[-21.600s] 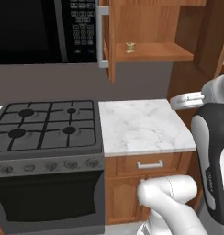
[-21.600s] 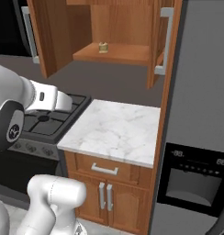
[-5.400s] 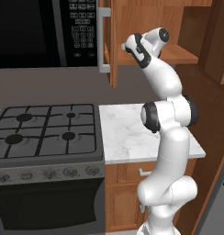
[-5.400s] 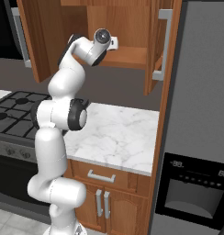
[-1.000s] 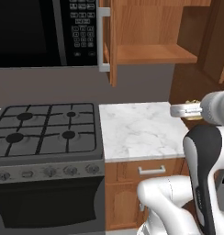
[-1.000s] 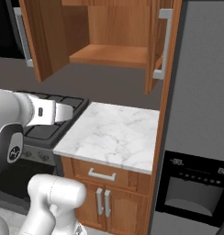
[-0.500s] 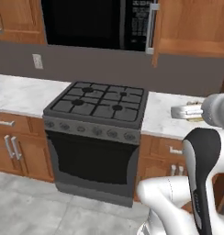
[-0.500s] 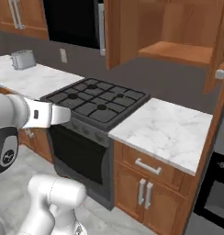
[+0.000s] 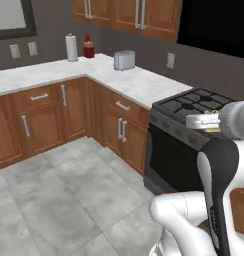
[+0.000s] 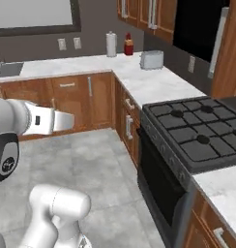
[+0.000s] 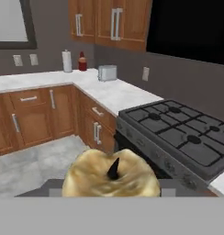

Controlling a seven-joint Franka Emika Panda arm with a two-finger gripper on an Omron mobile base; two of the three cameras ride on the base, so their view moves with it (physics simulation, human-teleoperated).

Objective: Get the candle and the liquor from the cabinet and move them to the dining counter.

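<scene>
Tan-gold candle [image 11: 111, 178] | clamped in gripper [image 11: 111, 190] | stove [image 11: 178, 133] beyond

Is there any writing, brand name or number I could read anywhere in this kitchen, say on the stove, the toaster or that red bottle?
No text is readable in any view.
Stove: the front knobs show no legible markings.
Toaster: plain, no brand visible.
Red bottle: too small to tell if it has a label.
Candle in the gripper: no lettering.

You see the candle [image 11: 112, 178] close up: a tan-gold cylinder, dark wick upright, low in the hand view.
</scene>
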